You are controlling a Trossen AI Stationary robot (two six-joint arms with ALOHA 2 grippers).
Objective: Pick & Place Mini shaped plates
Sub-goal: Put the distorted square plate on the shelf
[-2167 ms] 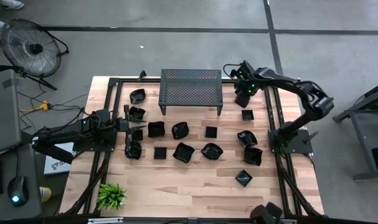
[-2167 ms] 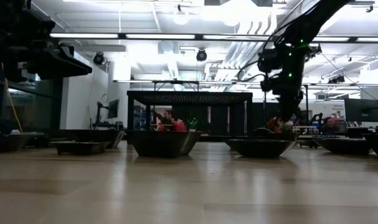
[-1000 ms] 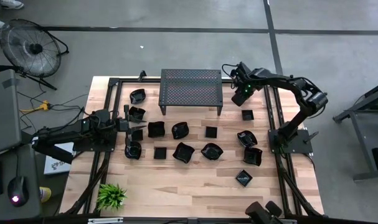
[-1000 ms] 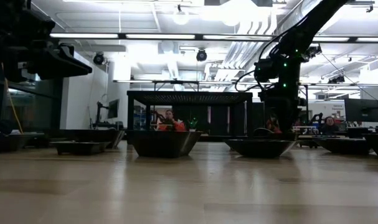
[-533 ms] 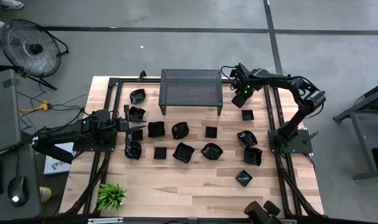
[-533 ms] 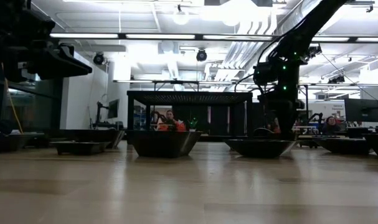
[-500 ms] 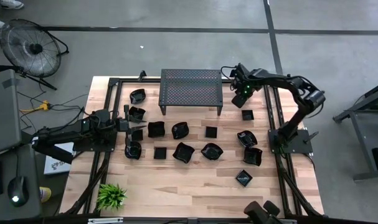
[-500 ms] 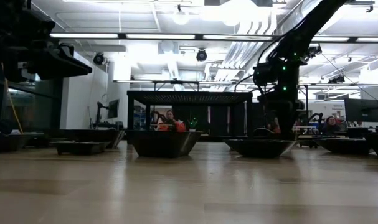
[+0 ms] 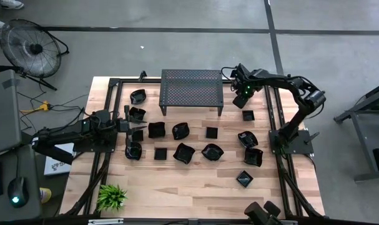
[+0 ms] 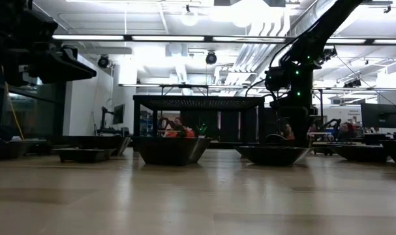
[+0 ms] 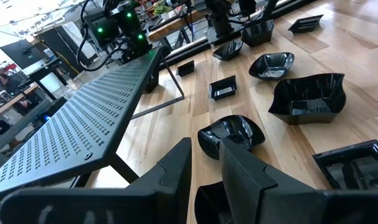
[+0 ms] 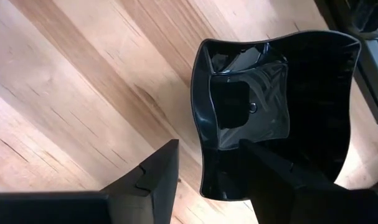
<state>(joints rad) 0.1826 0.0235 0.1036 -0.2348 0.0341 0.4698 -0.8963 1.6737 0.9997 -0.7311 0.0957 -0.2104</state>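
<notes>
**A:** High view first: where was each arm?

**B:** The right gripper [image 9: 241, 95] hung low over the table [image 9: 195, 187], just beside the right end of the perforated stand [image 9: 191, 87]. The left gripper [image 9: 132, 127] waited at the left, among the mini shaped plates [image 9: 183, 152] scattered in front of the stand.

**A:** And the low view?

**B:** The right arm [image 10: 295, 78] dropped straight down behind a shallow dish [image 10: 274, 154]. Its fingertips were hidden there, so that view didn't show contact.

**A:** Left wrist view?

**B:** That arm's fingers [image 11: 176, 168] stood with a narrow gap and nothing between them. A lobed plate [image 11: 232, 134] lay just ahead on the wood.

**A:** Right wrist view?

**B:** There the fingers [image 12: 154, 177] were wide apart and straddled the near rim of a wavy square plate [image 12: 282, 106], which lay flat on the wood. One finger was outside the rim and one was over the bowl.

**A:** So which step?

**B:** I judged it the grasp of a pick, aligned but not yet clamped. The next move called for pinching the rim squarely, then lifting straight up, since the glossy edge could slip or tip.
</notes>
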